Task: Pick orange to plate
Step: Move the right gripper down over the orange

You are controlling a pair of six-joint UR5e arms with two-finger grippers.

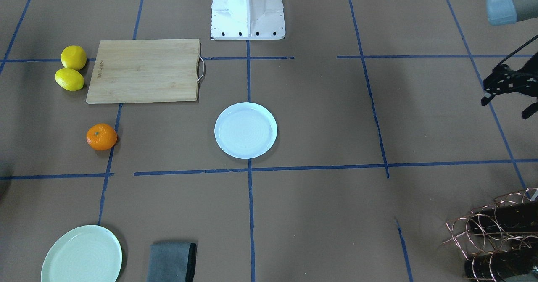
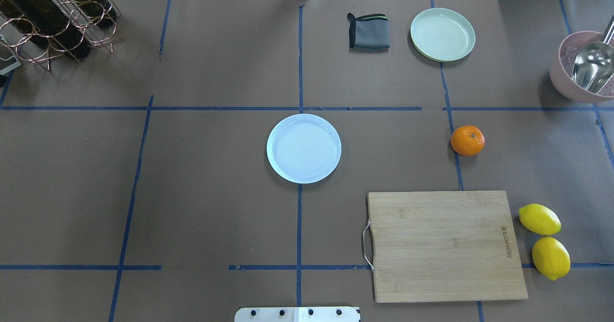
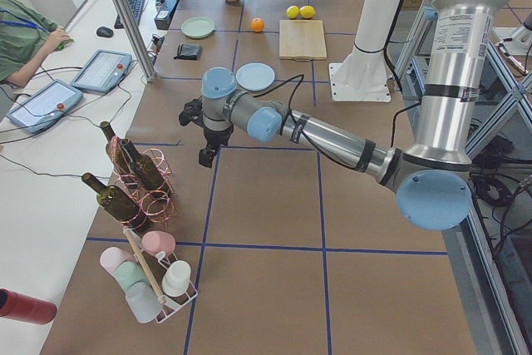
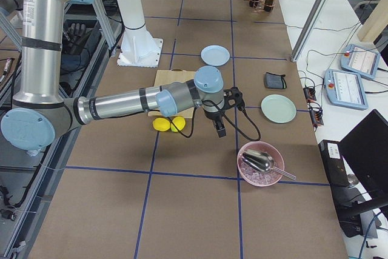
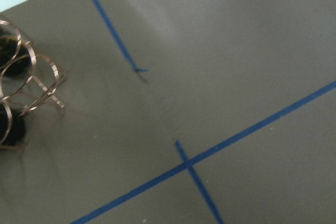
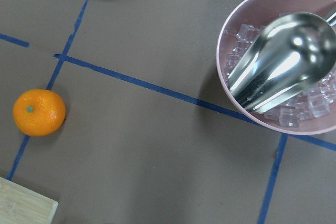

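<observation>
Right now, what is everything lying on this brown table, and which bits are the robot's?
rectangular bamboo cutting board: one, light wood, near right.
oval lemons: two, yellow, right of the board.
small round orange fruit: one, bright orange, robot's right, beyond the board.
round bluish-white plate: one, white, table centre, empty.
round mint-green plate: one, pale green, far right.
folded grey cloth: one, grey, beside the green plate.
pink bowl: one, pink, right edge, holding ice cubes and a steel scoop.
copper wire rack: one, copper, far left, holding dark wine bottles.
left gripper: one, black, open, over the left side.
right gripper: one, black, over the right side; open.
</observation>
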